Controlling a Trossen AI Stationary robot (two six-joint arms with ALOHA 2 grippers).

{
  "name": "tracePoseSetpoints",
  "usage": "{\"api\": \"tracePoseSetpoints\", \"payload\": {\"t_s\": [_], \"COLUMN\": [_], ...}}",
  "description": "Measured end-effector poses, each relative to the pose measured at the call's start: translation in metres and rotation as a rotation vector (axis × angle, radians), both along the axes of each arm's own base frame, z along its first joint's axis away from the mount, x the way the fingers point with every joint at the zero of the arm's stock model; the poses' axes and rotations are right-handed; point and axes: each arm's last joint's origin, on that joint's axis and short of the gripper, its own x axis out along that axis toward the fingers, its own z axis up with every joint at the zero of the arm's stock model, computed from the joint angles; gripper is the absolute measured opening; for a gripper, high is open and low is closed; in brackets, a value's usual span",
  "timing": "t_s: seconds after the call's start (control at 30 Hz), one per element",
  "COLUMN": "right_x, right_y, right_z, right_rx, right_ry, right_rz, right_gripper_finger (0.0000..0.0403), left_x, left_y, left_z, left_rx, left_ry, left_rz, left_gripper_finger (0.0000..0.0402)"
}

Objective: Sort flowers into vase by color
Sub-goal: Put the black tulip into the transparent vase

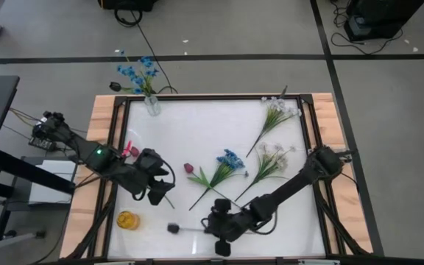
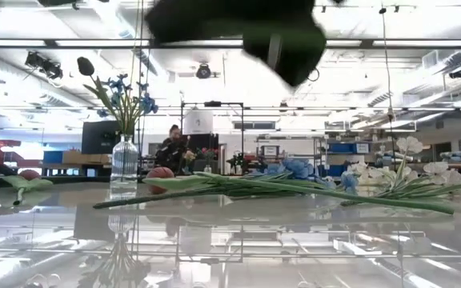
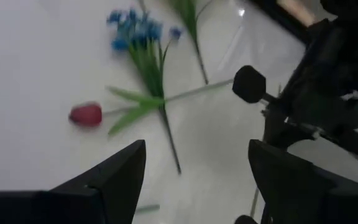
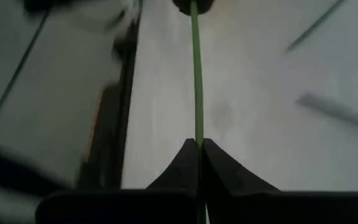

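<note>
My right gripper [image 1: 212, 226] is near the table's front, shut on a dark-bud flower whose bud [image 1: 173, 228] points toward the table's left. My left gripper [image 1: 158, 194] is open and empty, left of a pink-red tulip bud [image 1: 188, 168] and a blue flower [image 1: 229, 159] that lie flat on the table with crossing stems. Two white sprays [image 1: 278, 110] [image 1: 272, 156] lie at the right. A glass vase [image 1: 152, 104] at the far edge holds blue flowers [image 1: 138, 72]. The low view also shows a dark bud [image 2: 85, 66] in it. My right gripper pinches the thin green stem [image 4: 196, 138] between its two shut fingers [image 4: 180, 163]. The fingers come at a slant from the table's right and lie along the stem. The stem runs straight out ahead of them to the dark bud [image 4: 191, 5]. The left wrist view [image 3: 248, 84] shows the bud too.
A small round yellow thing [image 1: 127, 219] stands at the front left, and something pink [image 1: 131, 150] is at the table's left edge. The table has a raised black frame [image 1: 101, 147]. Bare white surface lies in the middle far part [image 1: 205, 125].
</note>
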Motion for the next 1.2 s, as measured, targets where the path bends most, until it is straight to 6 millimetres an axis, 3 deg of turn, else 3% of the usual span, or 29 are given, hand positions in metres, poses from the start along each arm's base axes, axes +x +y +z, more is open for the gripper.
{"api": "tracePoseSetpoints", "payload": {"t_s": [0.37,0.5,0.63,0.87,1.2], "right_x": [-0.030,-0.041,-0.042,-0.033,-0.018], "right_y": [-0.035,-0.049,-0.062,-0.083,-0.124], "right_z": [0.103,0.135,0.160,0.191,0.209], "right_rx": [0.011,-0.021,-0.035,-0.049,-0.088], "right_ry": [-0.289,-0.398,-0.501,-0.696,-0.853], "right_rz": [-0.501,-0.597,-0.620,-0.580,-0.510], "right_gripper_finger": [0.0011,0.0011,0.0011,0.0011,0.0010], "left_x": [-0.021,-0.029,-0.025,0.005,0.027], "left_y": [0.014,0.020,0.020,0.023,0.056], "left_z": [0.048,0.064,0.071,0.079,0.099], "left_rx": [0.137,0.186,0.274,0.365,0.406], "left_ry": [-0.380,-0.494,-0.540,-0.653,-0.867], "left_rz": [0.024,0.041,0.011,-0.019,0.022], "left_gripper_finger": [0.0254,0.0254,0.0254,0.0254,0.0251]}}
